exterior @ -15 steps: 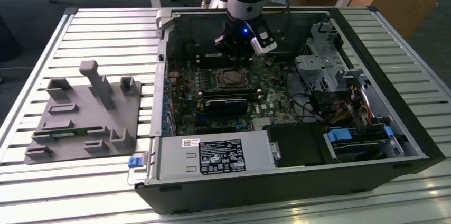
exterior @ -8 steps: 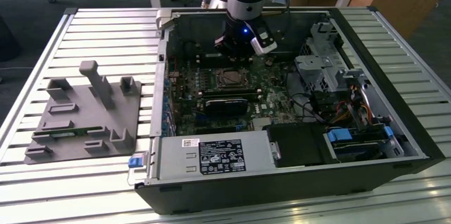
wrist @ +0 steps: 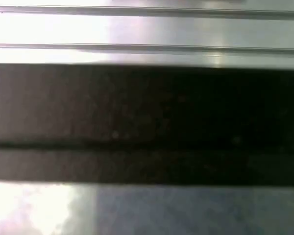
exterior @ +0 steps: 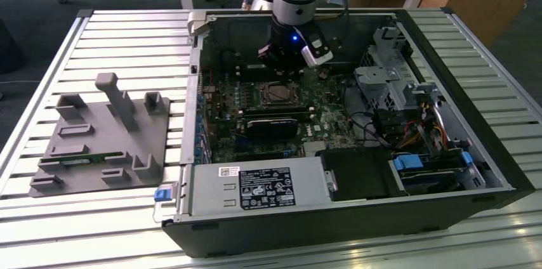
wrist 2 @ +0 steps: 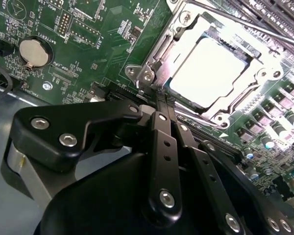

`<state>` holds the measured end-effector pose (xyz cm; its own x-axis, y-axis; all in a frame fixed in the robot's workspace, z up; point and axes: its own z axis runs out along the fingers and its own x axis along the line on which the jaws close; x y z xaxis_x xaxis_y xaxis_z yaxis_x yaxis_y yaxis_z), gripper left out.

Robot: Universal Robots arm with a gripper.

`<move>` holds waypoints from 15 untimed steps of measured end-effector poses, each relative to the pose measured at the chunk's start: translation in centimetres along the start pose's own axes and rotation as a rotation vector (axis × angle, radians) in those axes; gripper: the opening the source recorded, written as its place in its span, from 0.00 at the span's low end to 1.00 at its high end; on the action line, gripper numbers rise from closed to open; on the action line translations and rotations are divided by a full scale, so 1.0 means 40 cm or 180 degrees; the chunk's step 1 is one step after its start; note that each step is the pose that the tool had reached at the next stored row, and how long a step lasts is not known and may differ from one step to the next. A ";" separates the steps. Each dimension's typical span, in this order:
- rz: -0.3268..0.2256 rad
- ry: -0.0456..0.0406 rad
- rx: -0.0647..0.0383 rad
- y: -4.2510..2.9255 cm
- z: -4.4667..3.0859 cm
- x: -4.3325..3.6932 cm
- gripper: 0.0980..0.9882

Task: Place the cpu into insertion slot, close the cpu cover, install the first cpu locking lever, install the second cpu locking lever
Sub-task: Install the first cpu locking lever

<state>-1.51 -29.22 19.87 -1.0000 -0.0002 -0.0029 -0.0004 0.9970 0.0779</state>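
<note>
The computer case [exterior: 339,231] lies open on the slatted table [exterior: 101,218], and the arm reaches down into it over the half of the green board [wrist 2: 88,29] toward the case's far edge; the insertion slot [exterior: 276,94] sits near the middle of that board. In the second wrist view the cpu [wrist 2: 208,68] lies flat inside the slot, bright under the light; the cpu cover [wrist 2: 159,54] appears folded down around it, its cut-out showing the chip. The gripper [wrist 2: 160,98] has its two fingers pressed together with nothing visible between them, their tips right at one corner of the cover's metal frame, touching it or just off it. A thin metal rod [wrist 2: 245,22], probably a locking lever, runs along the cover's opposite side; whether it is latched cannot be told. The main risk seems to be the narrow closed tips slipping off the smooth metal and scraping the small parts beside the slot; a sprung lever could also snap back if it is pushed off-centre; pressing on a cover that is not fully seated might strain the chip beneath.
</note>
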 end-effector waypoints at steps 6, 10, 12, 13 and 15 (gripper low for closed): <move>0.0000 0.0000 0.0008 0.001 -0.004 0.000 0.01; 0.0000 0.0000 0.0014 0.001 -0.004 0.000 0.01; 0.0000 0.0000 0.0015 0.001 -0.007 0.000 0.01; 0.0000 0.0000 0.0014 0.001 -0.008 0.000 0.01; 0.0000 -0.0001 0.0018 0.001 -0.008 0.000 0.01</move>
<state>-1.50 -29.20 20.18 -1.0000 -0.0002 -0.0033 -0.0004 0.9974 0.0723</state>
